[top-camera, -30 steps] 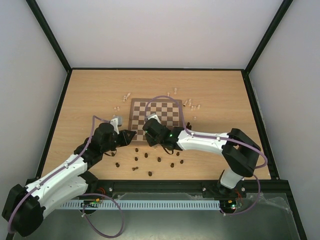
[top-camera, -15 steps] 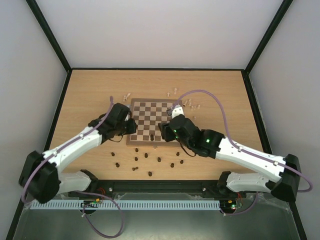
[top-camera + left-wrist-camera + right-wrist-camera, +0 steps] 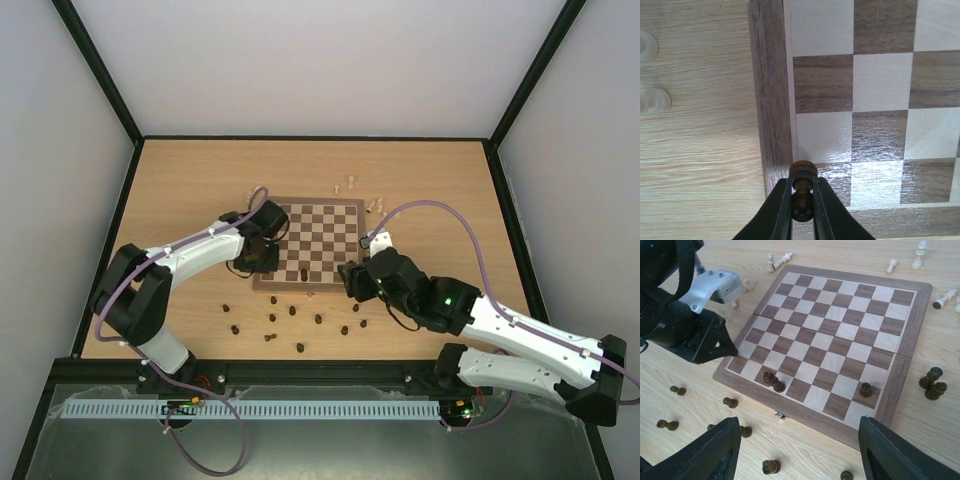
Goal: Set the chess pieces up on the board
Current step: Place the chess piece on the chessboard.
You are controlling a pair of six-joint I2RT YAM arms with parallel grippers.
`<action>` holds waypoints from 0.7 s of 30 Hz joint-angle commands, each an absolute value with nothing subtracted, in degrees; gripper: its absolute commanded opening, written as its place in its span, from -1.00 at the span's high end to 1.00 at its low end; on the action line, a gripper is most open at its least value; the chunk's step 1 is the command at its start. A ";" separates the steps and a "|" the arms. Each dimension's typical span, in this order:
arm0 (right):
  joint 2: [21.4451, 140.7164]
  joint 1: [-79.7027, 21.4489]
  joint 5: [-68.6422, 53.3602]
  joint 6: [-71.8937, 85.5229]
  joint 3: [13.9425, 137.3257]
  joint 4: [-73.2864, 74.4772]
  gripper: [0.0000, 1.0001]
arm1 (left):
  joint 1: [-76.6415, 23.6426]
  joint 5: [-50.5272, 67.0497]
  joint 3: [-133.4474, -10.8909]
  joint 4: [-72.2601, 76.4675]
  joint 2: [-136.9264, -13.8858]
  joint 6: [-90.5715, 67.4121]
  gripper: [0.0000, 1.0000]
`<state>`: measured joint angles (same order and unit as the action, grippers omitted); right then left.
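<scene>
Currently, left wrist view: left jaws narrowed onto a held dark piece (image 3: 802, 170), pinched at its waist. It hangs over the near left corner of the board (image 3: 771, 100), at the seam of border and first square. Cannot tell whether it touches the wood.
Overhead view: that piece is hidden under the left arm (image 3: 190, 255); only one dark piece on the board (image 3: 303, 272) shows, in the near row.
Right wrist view: adds that this piece stands upright, and that an upright dark piece (image 3: 866, 389) stands near the board's near right corner, which the overhead view hides.
Loose pieces: dark chessmen (image 3: 730, 402) scattered on the bench (image 3: 685, 375) before the board; pale chessmen (image 3: 779, 260) beyond its far edge.
Left arm pose: elbow out to the left, forearm reaching right, wrist at the board's left edge.
Right arm (image 3: 520, 330) pose: stretched low from the right, wrist at the board's near right corner.
Right jaws: spread wide, holding nothing.
</scene>
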<state>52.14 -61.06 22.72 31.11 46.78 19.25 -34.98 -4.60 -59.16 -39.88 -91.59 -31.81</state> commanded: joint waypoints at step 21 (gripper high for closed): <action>49.57 -61.27 22.55 30.15 43.77 21.25 -0.32 | -37.18 -9.56 -69.52 -48.37 -101.23 -29.47 0.79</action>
